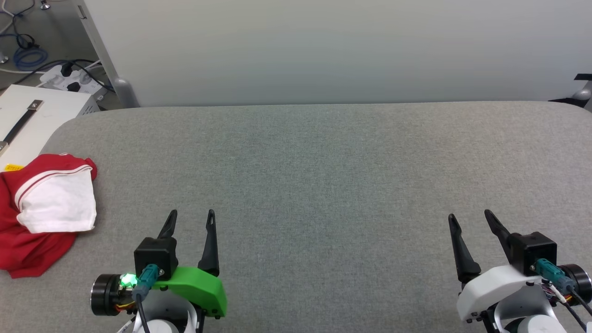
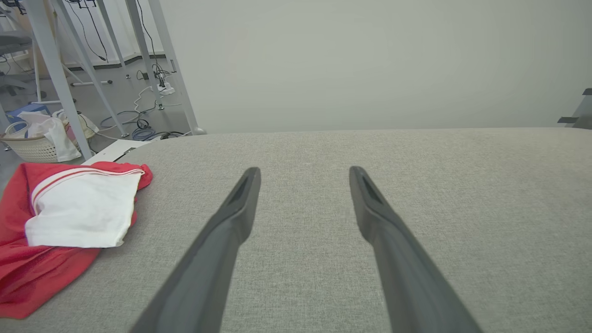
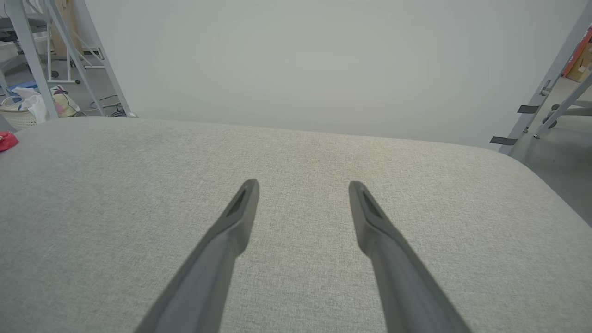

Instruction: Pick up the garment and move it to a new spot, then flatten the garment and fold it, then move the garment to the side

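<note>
The left end effector [image 1: 192,213] and right end effector [image 1: 470,215] gape empty, both right of the crumpled garment [image 1: 27,245] on the grey desk [image 1: 323,175]. The left wrist view adds a basket [image 2: 23,148] beyond the garment.

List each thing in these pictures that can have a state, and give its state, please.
Shirt: rumpled, not flat, lying at the table's left edge, a white sleeve on top, held by nothing.
Left gripper: open, empty, over the table, beside the shirt and apart from it.
Right gripper: open, empty, over the table's right part.
Table: covered with grey cloth, bare in the middle.
Basket: on the floor, cloth inside.
</note>
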Robot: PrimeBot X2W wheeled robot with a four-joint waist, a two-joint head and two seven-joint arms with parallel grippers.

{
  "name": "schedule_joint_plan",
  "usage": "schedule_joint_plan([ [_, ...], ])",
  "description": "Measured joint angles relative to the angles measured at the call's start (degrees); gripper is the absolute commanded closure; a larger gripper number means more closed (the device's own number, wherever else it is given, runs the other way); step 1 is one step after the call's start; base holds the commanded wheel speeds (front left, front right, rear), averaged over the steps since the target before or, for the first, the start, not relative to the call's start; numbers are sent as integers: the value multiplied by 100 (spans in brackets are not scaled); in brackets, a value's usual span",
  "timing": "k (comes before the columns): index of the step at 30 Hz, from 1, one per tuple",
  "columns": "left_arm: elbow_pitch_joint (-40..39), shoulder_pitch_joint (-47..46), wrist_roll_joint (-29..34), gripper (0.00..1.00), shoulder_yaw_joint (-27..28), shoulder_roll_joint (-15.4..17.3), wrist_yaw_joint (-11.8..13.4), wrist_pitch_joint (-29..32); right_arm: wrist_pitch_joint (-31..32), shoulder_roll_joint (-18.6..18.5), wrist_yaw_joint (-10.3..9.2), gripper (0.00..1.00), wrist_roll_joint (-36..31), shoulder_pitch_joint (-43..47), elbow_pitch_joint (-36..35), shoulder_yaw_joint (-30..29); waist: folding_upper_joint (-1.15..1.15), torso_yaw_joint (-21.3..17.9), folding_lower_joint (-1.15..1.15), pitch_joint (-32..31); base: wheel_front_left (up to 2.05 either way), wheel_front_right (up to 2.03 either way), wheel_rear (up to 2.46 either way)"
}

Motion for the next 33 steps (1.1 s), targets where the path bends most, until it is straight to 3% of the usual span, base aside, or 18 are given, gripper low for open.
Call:
schedule_joint_plan([
  [33, 275, -175, -201, 0, -305, 1, 51, -411, -46, -2, 0, 0, 428, 0, -471, -259, 0, 69, 0, 17, 0, 0, 0],
])
